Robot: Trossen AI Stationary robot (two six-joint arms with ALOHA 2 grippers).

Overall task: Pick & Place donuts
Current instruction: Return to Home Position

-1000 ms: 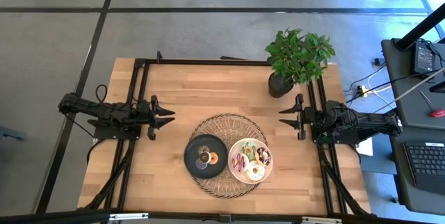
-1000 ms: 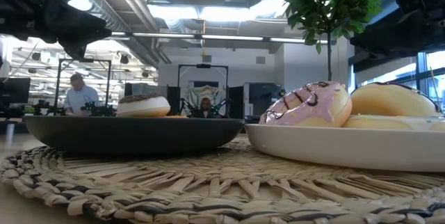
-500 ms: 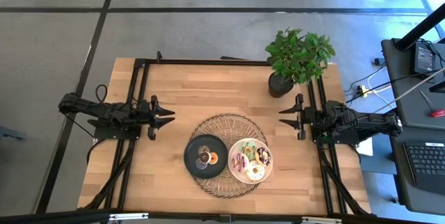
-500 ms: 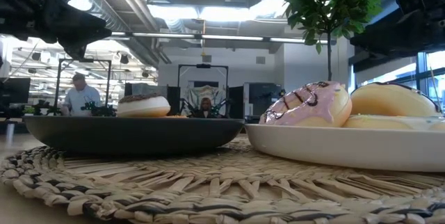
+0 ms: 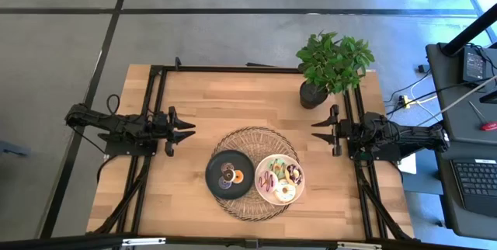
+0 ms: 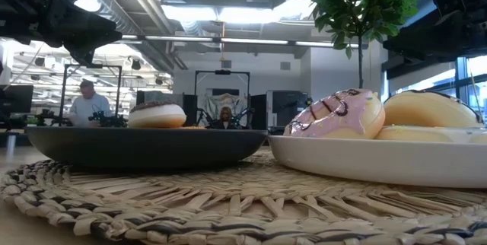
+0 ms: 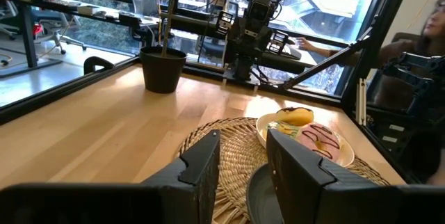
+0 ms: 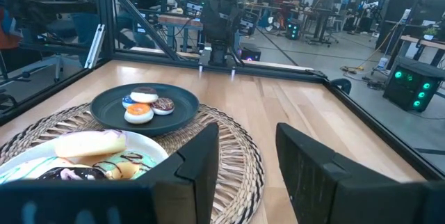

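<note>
Four small donuts lie on the round black plate; the right wrist view shows them as blue, cream, orange and chocolate brown. Several more donuts, among them a striped pink one, lie on the round white plate. Both plates rest on a round woven mat. My left gripper hovers open to the left of the mat. My right gripper hovers open to its right. Neither touches anything.
A potted plant stands near the table's far right corner, just beyond my right gripper. Black frame rails run along the far edge and both sides. Bare wood lies between the grippers, beyond the mat. People show in the room behind.
</note>
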